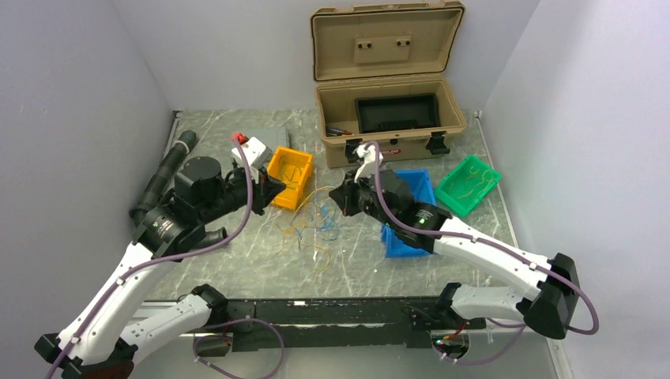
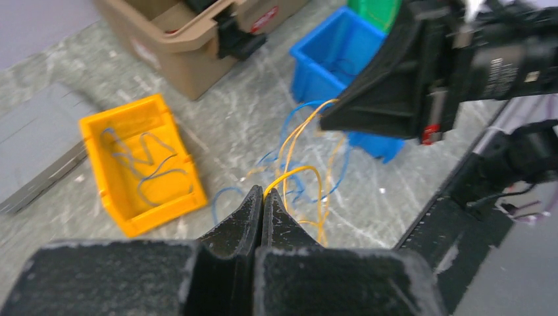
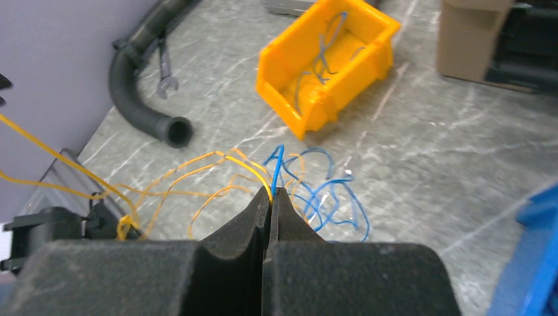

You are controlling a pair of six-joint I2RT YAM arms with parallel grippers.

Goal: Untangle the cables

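1. The cables (image 1: 313,223) are a loose bunch of very thin yellow and blue wires. They lie on the tabletop (image 1: 237,264) between the yellow bin (image 1: 290,175) and the blue bin (image 1: 411,221), in front of the open tan case (image 1: 387,118).
2. The left end effector (image 2: 262,197) is closed. A yellow wire comes out exactly at its tip, so it seems to pinch this wire.
3. The right end effector (image 3: 270,196) is closed too. One yellow and one blue wire leave its tip and go down to the bunch.
4. Both end effectors hang above the tabletop, one on each side of the bunch. Yellow wires run across from the right side toward the left one.
5. Several blue strands (image 2: 148,164) lie inside the yellow bin, apart from the bunch. I judge that part of the work is done and the larger part is left.
6. In my judgement the wires are almost without weight, soft and not stiff at all. They will follow any pull, and the whole bunch may be dragged along instead of one wire coming free.
7. They are thin and smooth, so a wire may slip out between the pads. A hard pull could tighten a knot.
8. The best place to hold is probably on a single wire, near its free end or just outside the crossing. The other end effector can keep the rest back.
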